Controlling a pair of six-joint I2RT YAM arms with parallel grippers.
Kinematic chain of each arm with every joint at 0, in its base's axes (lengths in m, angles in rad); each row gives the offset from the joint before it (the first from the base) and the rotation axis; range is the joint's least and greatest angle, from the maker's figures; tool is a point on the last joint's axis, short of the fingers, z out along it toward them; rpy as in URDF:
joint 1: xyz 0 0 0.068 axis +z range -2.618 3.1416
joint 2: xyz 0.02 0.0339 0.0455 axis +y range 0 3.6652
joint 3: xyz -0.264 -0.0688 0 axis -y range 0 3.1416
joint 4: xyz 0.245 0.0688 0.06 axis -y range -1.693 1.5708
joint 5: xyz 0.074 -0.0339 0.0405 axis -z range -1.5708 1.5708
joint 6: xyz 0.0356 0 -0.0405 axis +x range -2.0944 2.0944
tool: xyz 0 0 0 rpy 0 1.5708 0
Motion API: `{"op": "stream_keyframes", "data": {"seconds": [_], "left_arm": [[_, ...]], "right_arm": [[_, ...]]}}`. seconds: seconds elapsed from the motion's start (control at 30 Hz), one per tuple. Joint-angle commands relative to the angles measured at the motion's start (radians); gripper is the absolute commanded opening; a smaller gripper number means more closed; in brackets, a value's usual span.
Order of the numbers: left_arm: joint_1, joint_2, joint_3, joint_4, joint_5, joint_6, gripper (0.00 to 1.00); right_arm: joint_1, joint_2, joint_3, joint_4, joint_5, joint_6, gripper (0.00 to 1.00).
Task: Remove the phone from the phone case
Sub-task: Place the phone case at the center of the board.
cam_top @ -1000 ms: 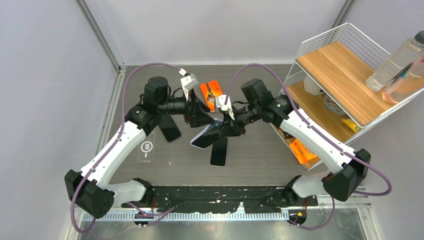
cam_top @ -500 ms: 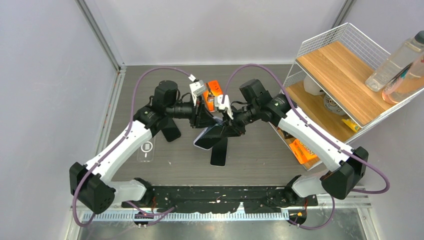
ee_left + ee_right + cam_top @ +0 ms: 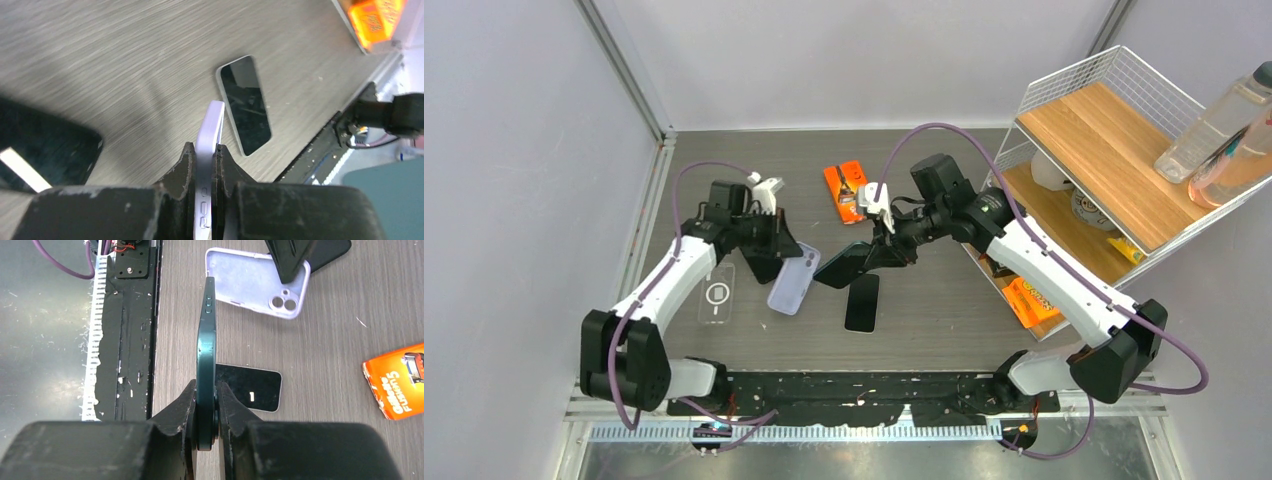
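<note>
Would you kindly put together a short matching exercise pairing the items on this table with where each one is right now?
Things:
1. lilac case
2. dark green phone
3. orange razor pack

Places:
A. clamped edge-on in the right tool
B. lying on the table, far side
C. clamped in the left tool

Pairs: 1-C, 2-A, 3-B

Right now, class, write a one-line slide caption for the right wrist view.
Right gripper clamps a dark teal phone edge-on; beyond it, a black phone flat on the table and the empty lilac case.
</note>
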Motion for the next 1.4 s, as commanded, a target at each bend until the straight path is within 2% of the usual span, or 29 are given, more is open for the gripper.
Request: {"op": "stream_keyframes", "data": {"seconds": [0.0,0.27,0.5,0.87,0.97,1.17,1.37], "left_arm": [[0.085,0.026,0.003,-0.146,-0.105,0.054,0.00],[0.203,0.095,-0.059,-0.153,-0.180,0.023,0.00],[0.284,0.112,-0.100,-0.158,-0.255,0.039,0.00],[0.353,0.113,-0.134,-0.085,-0.246,0.033,0.01],[0.363,0.113,-0.143,-0.076,-0.248,0.034,0.13],[0.365,0.133,-0.143,-0.071,-0.252,0.032,0.29],[0.365,0.138,-0.132,-0.079,-0.265,0.036,0.52]], "right_arm": [[-0.006,-0.046,0.018,0.068,-0.046,0.004,0.05],[-0.006,-0.034,0.008,0.067,-0.055,0.009,0.05],[-0.015,-0.024,-0.019,0.052,-0.001,-0.023,0.05],[-0.058,0.117,0.059,-0.230,0.109,-0.196,0.05],[-0.071,0.183,0.097,-0.340,0.138,-0.251,0.05],[-0.148,0.309,0.160,-0.537,0.163,-0.393,0.05],[-0.171,0.428,0.159,-0.638,0.219,-0.470,0.05]]}}
